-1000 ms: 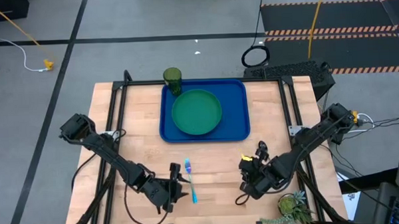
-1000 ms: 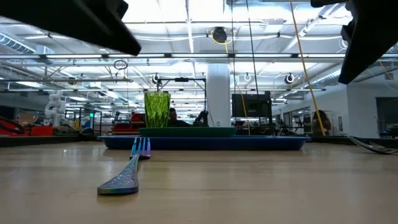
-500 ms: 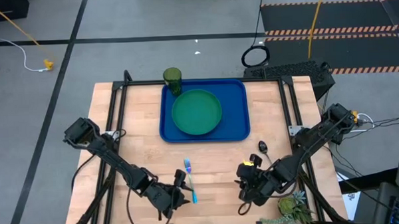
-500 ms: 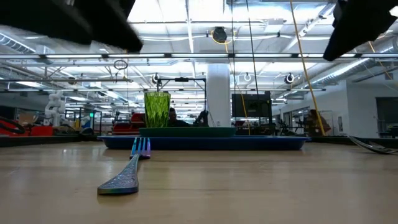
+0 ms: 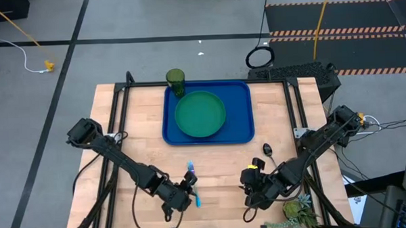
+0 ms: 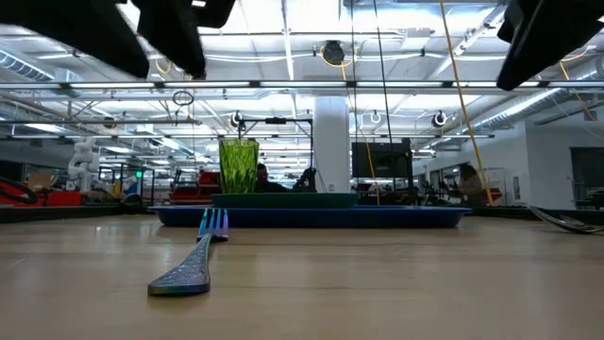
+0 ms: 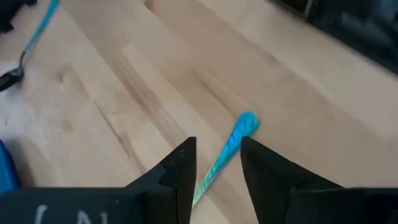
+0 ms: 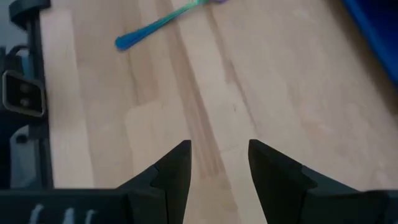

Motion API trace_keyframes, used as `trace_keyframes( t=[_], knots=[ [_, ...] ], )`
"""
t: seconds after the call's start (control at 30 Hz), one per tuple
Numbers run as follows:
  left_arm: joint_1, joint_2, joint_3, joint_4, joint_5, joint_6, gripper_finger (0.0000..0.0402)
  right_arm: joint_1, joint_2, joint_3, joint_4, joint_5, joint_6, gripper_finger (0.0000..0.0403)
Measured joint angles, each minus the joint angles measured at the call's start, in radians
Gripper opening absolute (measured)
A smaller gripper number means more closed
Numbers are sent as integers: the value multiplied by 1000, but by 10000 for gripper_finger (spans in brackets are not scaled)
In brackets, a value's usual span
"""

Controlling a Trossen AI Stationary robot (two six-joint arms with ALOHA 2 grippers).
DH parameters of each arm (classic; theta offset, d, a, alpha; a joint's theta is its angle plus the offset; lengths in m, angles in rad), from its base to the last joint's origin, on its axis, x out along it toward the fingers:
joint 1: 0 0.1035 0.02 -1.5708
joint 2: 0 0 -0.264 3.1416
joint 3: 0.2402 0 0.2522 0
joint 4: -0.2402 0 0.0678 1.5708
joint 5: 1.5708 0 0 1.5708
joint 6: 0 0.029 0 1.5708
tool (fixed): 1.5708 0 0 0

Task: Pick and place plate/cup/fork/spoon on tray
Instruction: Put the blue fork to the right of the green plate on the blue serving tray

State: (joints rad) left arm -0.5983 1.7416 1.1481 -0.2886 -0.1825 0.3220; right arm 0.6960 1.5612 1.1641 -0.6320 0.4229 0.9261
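The green plate (image 5: 200, 115) lies on the blue tray (image 5: 241, 92) at the table's far middle. The green cup (image 5: 175, 79) stands upright at the tray's far left corner. The fork (image 5: 192, 181) lies flat on the table near the front, tines toward the tray. The spoon (image 5: 266, 150) lies on the table to the right, its handle partly under my right arm. My left gripper (image 7: 216, 165) is open, its fingers on either side of the fork's handle end (image 7: 235, 138), not touching it. My right gripper (image 8: 217, 163) is open over bare wood.
A potted plant (image 5: 300, 209) stands at the table's near right corner, beside my right arm. A black frame runs along the table's left and right sides. There is bare wood between the tray and the fork. In the low view the fork (image 6: 193, 264) lies before the tray (image 6: 311, 217).
My left gripper has turned beside the fork and now stands over the near end of its handle. My right gripper has drawn back toward the near edge, away from the spoon, whose bowl now shows. The tableware has not moved.
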Motion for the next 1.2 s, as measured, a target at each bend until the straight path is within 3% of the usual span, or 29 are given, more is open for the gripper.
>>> trace_keyframes(
  t=[0.73,0.9,1.2],
  knots=[
    [156,97,0,-74,56,341,125,0,0,0,-7,-65,-76,153],
    [199,101,0,-132,112,444,125,0,0,0,-8,-65,-78,153],
    [230,130,-1,-173,138,512,125,0,0,0,-7,-62,-86,153]
  ],
)
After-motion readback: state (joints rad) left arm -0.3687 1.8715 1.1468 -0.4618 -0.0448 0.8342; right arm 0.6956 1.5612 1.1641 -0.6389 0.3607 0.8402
